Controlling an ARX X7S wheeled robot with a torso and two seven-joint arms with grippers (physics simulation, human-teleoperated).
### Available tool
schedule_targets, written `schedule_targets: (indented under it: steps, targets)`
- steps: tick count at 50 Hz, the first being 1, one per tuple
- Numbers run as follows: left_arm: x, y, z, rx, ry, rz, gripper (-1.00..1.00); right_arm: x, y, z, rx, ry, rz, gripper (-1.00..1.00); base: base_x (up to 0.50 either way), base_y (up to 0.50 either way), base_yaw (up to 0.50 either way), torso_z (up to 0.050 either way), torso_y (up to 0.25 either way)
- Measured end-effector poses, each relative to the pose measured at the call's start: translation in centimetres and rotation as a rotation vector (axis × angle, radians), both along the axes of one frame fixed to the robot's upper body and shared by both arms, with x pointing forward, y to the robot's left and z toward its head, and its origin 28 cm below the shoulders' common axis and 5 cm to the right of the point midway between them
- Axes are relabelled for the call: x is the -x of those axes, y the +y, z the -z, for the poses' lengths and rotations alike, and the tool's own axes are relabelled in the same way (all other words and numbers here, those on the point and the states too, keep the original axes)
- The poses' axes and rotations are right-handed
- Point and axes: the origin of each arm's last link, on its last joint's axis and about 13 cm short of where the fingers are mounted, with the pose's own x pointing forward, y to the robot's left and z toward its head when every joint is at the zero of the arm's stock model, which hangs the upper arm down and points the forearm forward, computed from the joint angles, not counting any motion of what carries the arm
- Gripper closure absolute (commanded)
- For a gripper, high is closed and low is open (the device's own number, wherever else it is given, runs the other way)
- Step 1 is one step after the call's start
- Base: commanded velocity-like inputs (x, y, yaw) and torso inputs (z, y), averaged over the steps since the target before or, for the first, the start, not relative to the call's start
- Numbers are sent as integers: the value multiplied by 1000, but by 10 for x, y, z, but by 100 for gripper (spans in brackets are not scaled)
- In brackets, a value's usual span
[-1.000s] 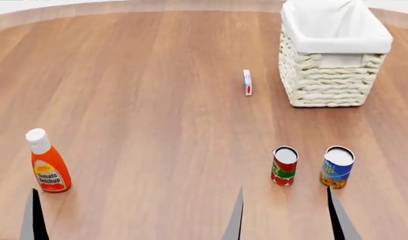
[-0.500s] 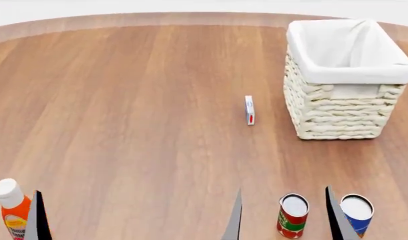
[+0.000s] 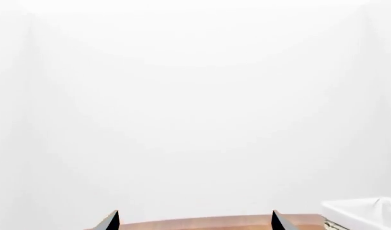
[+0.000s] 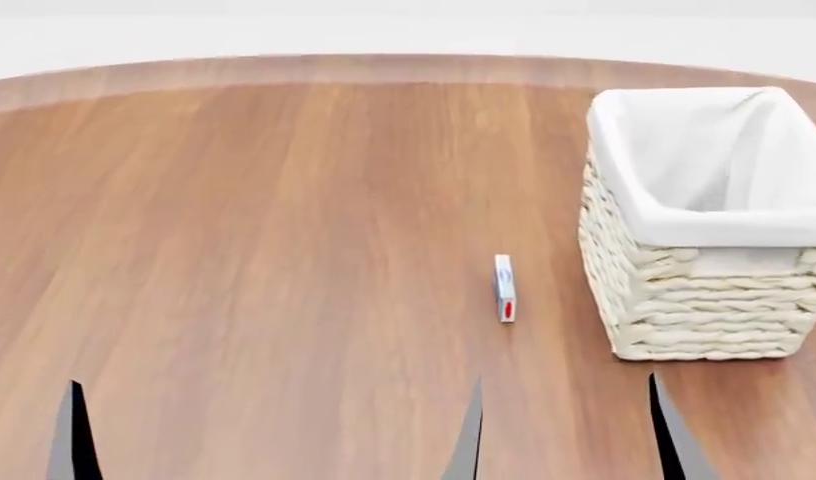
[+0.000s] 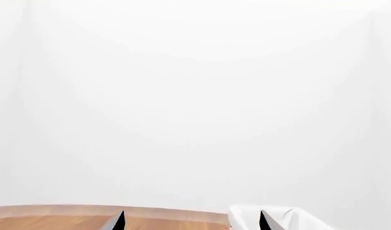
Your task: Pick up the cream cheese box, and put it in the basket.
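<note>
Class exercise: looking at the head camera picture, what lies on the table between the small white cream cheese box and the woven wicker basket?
Nothing: in the head view, only bare wooden table separates the thin white cream cheese box from the cream woven wicker basket.

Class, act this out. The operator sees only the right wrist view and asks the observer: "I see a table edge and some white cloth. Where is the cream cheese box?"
Observer: The cream cheese box stands on its thin edge on the table, left of the basket and not touching it.
Operator: Is my right gripper near it?
Observer: No. The right gripper is open and empty, its tips short of the box, on the robot's side.
Operator: Anything in the basket?
Observer: What shows of its inside holds nothing.
</note>
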Motion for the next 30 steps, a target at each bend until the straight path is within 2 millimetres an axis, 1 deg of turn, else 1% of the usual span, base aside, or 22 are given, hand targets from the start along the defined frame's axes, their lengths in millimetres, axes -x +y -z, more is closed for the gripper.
schedule_targets:
  steps: [30]
  targets:
    - [0, 0, 1, 4, 5, 3, -100, 0, -1, 0, 0, 1, -1, -100, 406, 0, 0, 0, 1]
